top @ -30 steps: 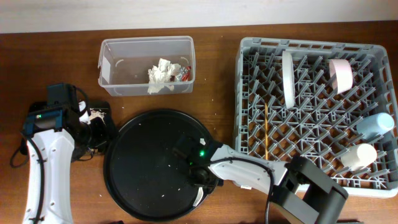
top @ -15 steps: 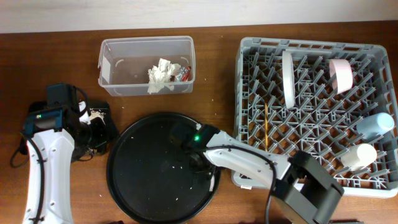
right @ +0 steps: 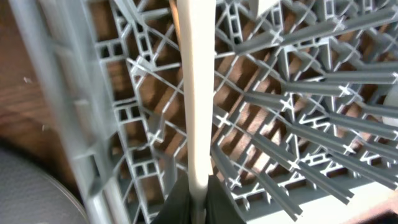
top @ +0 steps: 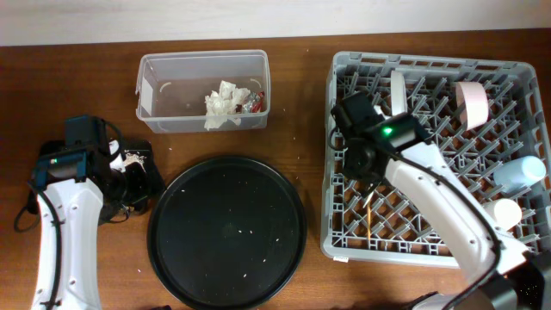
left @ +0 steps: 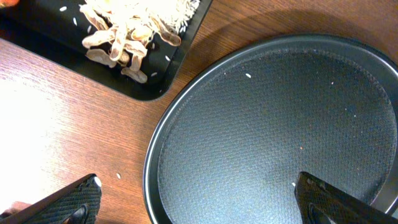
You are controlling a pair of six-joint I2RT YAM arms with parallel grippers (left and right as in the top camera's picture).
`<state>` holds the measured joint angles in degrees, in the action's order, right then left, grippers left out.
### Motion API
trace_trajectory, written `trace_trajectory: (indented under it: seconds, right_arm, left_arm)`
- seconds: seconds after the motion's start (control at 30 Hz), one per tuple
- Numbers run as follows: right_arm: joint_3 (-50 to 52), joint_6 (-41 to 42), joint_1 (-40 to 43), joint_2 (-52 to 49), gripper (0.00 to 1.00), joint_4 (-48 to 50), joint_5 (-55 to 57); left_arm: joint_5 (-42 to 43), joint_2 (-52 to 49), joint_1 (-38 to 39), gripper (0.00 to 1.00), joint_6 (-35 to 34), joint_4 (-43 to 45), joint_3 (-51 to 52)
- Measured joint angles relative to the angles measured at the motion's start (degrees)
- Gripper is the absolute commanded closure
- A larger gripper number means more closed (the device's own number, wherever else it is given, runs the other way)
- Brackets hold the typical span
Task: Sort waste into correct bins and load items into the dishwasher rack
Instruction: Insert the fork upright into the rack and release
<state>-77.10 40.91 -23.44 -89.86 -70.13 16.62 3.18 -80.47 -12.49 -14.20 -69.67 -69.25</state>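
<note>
Arms both in view. Right arm stretched from the near right corner up over the left part of the dishwasher rack (top: 430, 62), right gripper (top: 365, 162) pointing down into the grid. Wrist view shows its fingers (right: 219, 210) clenched on the handle of the white fork (right: 195, 93), which runs straight away from the grip above the pegs, just inside the rack's left wall. Fork's far end is cut off at the frame edge, tines not seen. Left arm bent at the table's left side, left gripper (left: 199, 202) spread wide with nothing between the jaws, hanging over the left rim of the round black tray (left: 267, 124), with the shallow black tray (left: 53, 37) just beyond. Shallow tray holds rice-like scraps (left: 137, 15) and pale tan strips (left: 121, 46); from overhead it is mostly hidden under the left arm. Clear tub (top: 151, 90) at the back holds crumpled tissue (top: 222, 103) and red-and-silver wrapper (top: 255, 102). Round tray carries a few scattered pale specks. In the rack: white plate (top: 398, 86) on edge, lower part behind the right arm; pinkish bowl (top: 472, 102) on edge at back right; blue cup (top: 519, 175) and white cup (top: 501, 215) at the right edge; chopstick (top: 369, 211) lying along the grid, its upper end hidden under the gripper.
</note>
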Motion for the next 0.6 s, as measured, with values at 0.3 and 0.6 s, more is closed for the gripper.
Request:
trace_trajectory:
  seconds: [0.3,0.6]
  right_arm:
    - [13.4,-3.9,0.5,-0.9,0.57,13.9,-0.1]
    - [10.4,-6.3,0.7,6.2,0.17,8.5,-1.4]
  left_arm:
    - [0.0,0.0,0.0,0.01,0.0,0.0,0.0]
    - [0.0,0.0,0.0,0.01,0.0,0.2,0.0]
